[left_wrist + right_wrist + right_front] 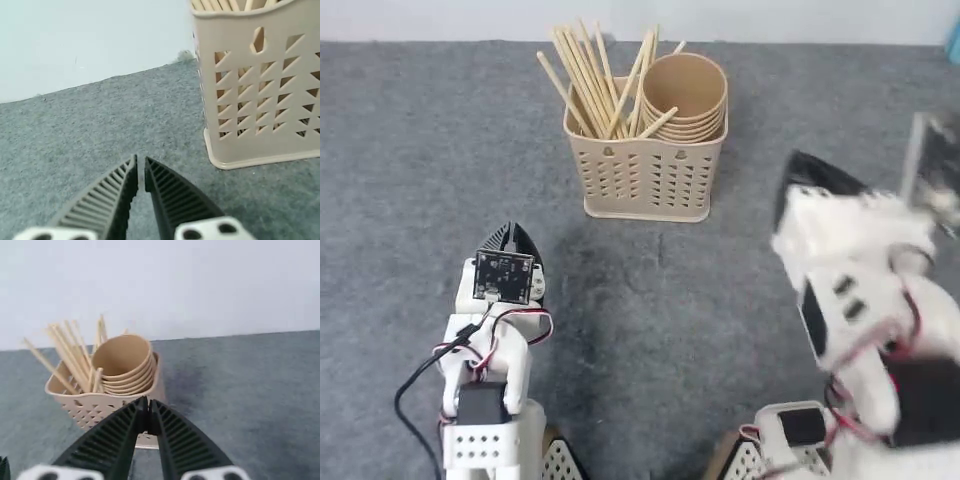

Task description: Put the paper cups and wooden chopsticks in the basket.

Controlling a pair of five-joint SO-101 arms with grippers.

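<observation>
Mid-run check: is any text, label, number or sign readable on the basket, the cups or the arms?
None can be read.
The basket, paper cups and chopsticks look plain in all views.
The wrist circuit board carries marks too small to read.

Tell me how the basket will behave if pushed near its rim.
The basket is tall with perforated walls, so probably light and apt to tip. The leaning chopsticks and stacked paper cups sit high, likely worsening that.
</observation>
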